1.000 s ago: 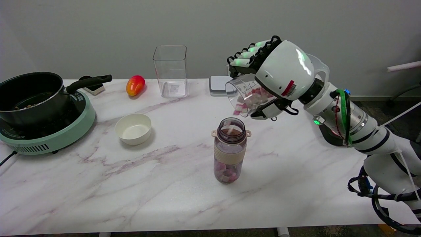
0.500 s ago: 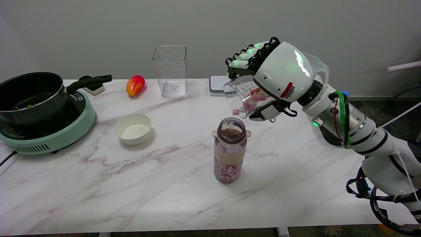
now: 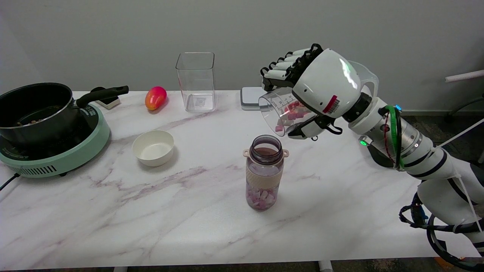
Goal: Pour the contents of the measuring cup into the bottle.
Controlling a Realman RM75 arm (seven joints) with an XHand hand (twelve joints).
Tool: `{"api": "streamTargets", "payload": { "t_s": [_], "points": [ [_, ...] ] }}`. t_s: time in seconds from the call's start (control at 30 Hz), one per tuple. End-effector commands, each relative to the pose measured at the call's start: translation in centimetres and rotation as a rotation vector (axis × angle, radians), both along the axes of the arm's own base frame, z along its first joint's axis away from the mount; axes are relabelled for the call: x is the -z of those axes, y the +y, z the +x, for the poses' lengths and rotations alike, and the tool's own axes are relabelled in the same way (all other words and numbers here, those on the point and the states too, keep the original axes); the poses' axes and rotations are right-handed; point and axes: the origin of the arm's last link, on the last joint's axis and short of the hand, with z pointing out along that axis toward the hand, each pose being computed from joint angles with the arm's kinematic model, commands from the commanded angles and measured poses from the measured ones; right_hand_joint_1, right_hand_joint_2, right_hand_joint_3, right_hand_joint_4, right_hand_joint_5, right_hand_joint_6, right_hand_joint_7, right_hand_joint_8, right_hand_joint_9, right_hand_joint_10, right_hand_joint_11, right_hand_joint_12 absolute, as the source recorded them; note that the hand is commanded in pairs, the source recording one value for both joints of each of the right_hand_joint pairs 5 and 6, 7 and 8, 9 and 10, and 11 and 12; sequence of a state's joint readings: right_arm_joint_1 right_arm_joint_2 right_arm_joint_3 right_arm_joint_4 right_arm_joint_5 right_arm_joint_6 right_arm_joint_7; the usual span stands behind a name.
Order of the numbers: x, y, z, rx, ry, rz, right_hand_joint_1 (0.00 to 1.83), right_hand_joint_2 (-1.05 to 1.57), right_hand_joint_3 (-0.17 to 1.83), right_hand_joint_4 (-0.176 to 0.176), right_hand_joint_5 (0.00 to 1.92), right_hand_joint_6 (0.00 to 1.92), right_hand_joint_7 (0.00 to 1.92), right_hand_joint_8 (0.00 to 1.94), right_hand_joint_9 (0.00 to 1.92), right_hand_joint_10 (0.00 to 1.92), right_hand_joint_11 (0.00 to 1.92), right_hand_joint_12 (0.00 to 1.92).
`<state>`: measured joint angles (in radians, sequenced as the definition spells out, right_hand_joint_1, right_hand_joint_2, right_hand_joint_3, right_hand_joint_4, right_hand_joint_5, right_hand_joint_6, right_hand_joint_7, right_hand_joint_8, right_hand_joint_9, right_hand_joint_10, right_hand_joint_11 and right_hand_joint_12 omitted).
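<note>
A clear measuring cup [image 3: 279, 112] hangs tipped on its side above the table, its mouth facing down-left. Pink and red cubes lie inside it near the lip. My right hand [image 3: 319, 88] grips the cup from behind and above, fingers curled over its top, thumb under it. Just below and left of the cup's mouth stands the bottle [image 3: 264, 172], upright, open-topped, with a beige band around its middle. Pink and white cubes fill the bottle's lower part. Cup and bottle are apart.
A white bowl [image 3: 153, 147] sits left of the bottle. Far left, a black pot [image 3: 36, 109] rests on a green cooker [image 3: 75, 151]. At the back stand a clear square container [image 3: 196, 81], a mango [image 3: 155, 97] and a white scale [image 3: 251, 97].
The cup has stayed tipped over the bottle. Cubes have dropped from it; fewer lie in the cup now and more have settled in the bottle. The hand has shifted only slightly.
</note>
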<state>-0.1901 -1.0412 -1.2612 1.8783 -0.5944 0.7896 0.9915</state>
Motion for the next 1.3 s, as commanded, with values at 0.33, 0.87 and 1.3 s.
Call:
{"api": "streamTargets", "payload": {
  "t_s": [0.33, 0.87, 1.3],
  "points": [
    [0.1, -0.2, -0.4, 0.004, 0.056, -0.015, 1.29, 1.44, 0.29, 0.0, 1.74, 1.74, 1.55, 1.55, 1.44, 1.44, 1.29, 1.29],
    [0.3, -0.3, -0.4, -0.001, 0.079, -0.012, 1.28, 1.45, 0.29, 0.0, 1.75, 1.75, 1.55, 1.55, 1.44, 1.44, 1.29, 1.29],
    [0.9, -0.6, -1.4, 0.017, 0.159, -0.015, 1.25, 1.49, 0.27, 0.0, 1.78, 1.78, 1.56, 1.56, 1.45, 1.45, 1.3, 1.3]
  ]
}}
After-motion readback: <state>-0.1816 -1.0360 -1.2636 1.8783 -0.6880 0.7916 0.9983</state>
